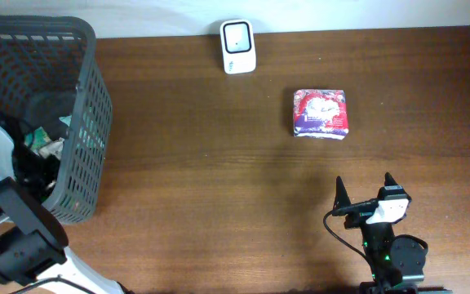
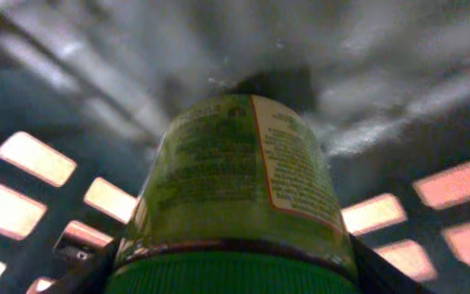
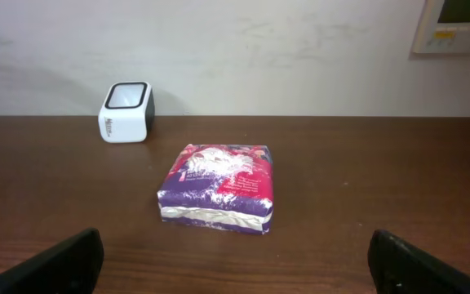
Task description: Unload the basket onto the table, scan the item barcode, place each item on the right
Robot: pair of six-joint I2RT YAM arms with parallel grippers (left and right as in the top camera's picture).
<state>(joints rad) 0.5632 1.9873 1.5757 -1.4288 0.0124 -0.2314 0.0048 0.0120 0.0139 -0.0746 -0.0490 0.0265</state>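
Bottle [image 2: 235, 188] w/ green cap sits inside the basket [image 1: 88, 122] at the left end of the bench [image 1: 202, 163]; prob. the item to scan. In the left wrist view it fills the frame: cap nearest the left tool [image 2: 233, 276], long axis running straight away toward the basket mesh, so the tool meets it cap-first. Dark fingers [image 2: 84, 278] flank the cap on both sides, jaws closed on the bottle. Left arm is the nearer one by far. The right tool [image 1: 364, 180] hangs wide open and empty at the bench's near edge, well apart from the basket. Scanner [image 1: 237, 46] stands at the far edge, well to the right of the basket, so I'd expect a lift out, then a carry rightward. A purple packet [image 1: 321, 113] lies btwn scanner and right tool, nothing touching it. Hidden: overhead doesn't show the bottle, since arm + basket wall cover it. Label text is blurred and no barcode can be made out, so which side to turn toward the scanner is unknown.
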